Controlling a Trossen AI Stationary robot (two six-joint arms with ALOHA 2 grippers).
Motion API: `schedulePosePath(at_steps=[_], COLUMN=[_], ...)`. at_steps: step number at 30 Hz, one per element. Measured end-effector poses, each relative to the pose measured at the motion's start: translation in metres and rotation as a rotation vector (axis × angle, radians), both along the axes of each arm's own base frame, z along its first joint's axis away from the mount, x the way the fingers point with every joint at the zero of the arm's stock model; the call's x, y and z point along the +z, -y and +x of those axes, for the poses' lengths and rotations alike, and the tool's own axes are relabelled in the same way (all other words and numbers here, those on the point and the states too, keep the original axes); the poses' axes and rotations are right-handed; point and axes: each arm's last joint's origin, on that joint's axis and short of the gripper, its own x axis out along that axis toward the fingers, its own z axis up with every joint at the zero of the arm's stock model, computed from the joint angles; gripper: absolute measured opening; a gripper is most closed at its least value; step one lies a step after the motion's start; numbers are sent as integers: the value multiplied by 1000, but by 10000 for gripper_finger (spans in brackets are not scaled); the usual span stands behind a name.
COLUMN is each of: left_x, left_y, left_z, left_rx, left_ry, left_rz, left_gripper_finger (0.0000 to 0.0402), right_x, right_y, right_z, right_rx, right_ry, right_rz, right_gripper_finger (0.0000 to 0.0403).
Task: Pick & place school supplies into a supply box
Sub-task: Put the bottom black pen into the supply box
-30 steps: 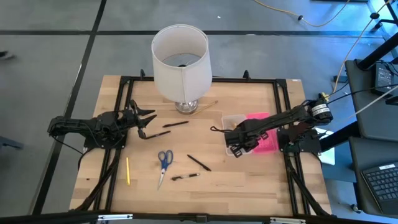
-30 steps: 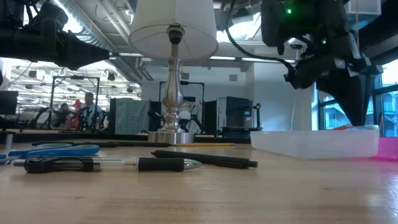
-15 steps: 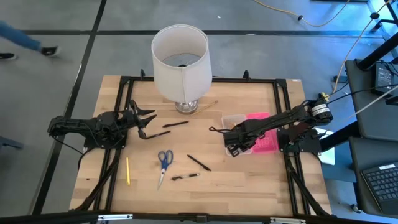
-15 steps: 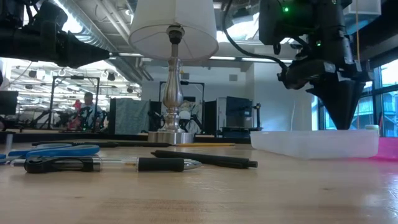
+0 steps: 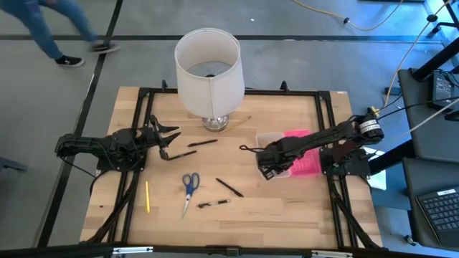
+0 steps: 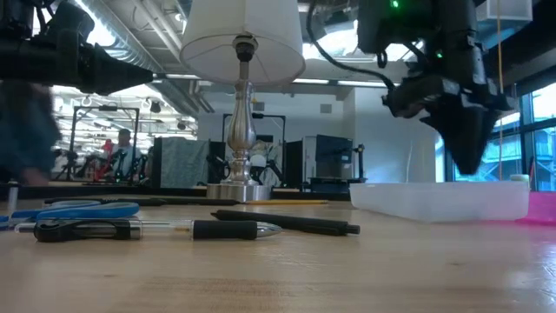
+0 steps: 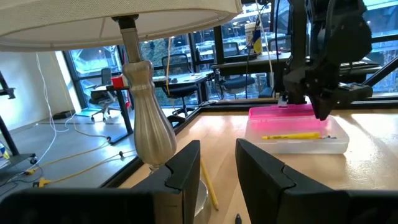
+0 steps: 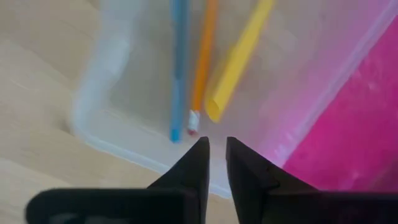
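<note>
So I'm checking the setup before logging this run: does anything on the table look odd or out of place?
Yes: a white lamp stands at the table's far edge among the school supplies, and a pencil lies partly beside its base. The clear supply box sits open with its pink lid alongside. Nothing looks spilled or damaged.

Pale, matt wooden table top [image 5: 287,201] with visible grain, edged by a black metal frame [image 5: 237,92]. White cylindrical lampshade [image 5: 208,68] of matt cloth or paper on a turned, brushed-metal lamp stem [image 7: 149,118] with a soft sheen. Clear, smooth plastic pencil-case tray [image 7: 298,142] beside its bright pink, glossy plastic lid [image 8: 348,124]. Inside, a smooth blue pen [image 8: 179,68], orange pencil [image 8: 204,59] and yellow marker [image 8: 239,53]. Blue plastic-handled scissors [image 5: 189,188] with bare metal blades.
</note>
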Motion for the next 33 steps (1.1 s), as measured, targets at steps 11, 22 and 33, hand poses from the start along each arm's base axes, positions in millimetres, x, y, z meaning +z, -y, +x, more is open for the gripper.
schedulePosePath(at_steps=[11, 22, 33], left_x=[0, 0, 0], left_y=[0, 0, 0], left_z=[0, 0, 0], left_rx=[0, 0, 0], left_ry=[0, 1, 0], left_rz=[0, -1, 0], left_gripper_finger=[98, 98, 98], right_x=[38, 14, 0], right_y=[-34, -77, -101], right_z=[49, 73, 99], right_rx=[282, 588, 704], right_ry=[526, 677, 610], right_rz=[-105, -130, -147], right_gripper_finger=[171, 170, 149])
